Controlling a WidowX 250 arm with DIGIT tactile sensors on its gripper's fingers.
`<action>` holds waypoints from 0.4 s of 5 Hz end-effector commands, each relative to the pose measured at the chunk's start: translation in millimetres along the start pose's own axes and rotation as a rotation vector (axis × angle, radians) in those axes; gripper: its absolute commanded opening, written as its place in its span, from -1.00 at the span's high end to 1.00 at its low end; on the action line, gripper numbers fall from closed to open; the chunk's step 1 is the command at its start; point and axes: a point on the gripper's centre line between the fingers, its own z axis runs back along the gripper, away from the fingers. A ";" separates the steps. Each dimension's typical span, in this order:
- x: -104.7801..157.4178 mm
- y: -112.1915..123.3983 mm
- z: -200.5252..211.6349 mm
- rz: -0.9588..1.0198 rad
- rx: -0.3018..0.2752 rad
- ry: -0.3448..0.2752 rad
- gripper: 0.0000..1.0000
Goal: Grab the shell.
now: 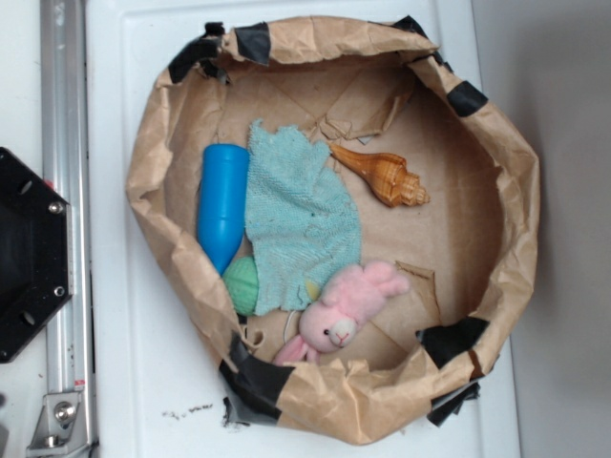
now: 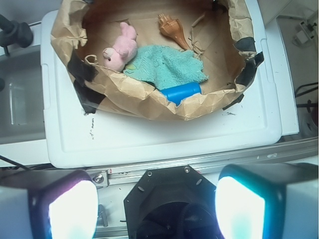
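Observation:
The orange-tan spiral shell (image 1: 382, 175) lies on the brown paper floor of a paper-lined basket (image 1: 516, 172), right of a teal cloth, its point toward the upper left. In the wrist view the shell (image 2: 172, 29) lies at the far top of the basket. My gripper (image 2: 157, 209) is open and empty, its two glowing pads (image 2: 72, 209) far apart, high above the black robot base and well back from the basket. The gripper does not show in the exterior view.
In the basket lie a teal cloth (image 1: 298, 218), a blue cylinder (image 1: 221, 205), a green ball (image 1: 243, 283) partly under the cloth and a pink bunny toy (image 1: 346, 310). The basket stands on a white tray (image 1: 143, 382). The black robot base (image 1: 29, 253) and a metal rail (image 1: 65, 143) are at the left.

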 end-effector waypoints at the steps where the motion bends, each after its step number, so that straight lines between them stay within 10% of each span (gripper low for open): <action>1: 0.0 0.0 0.0 0.000 0.000 0.000 -1.00; 2: 45.6 14.4 -33.6 0.049 0.098 -0.077 -1.00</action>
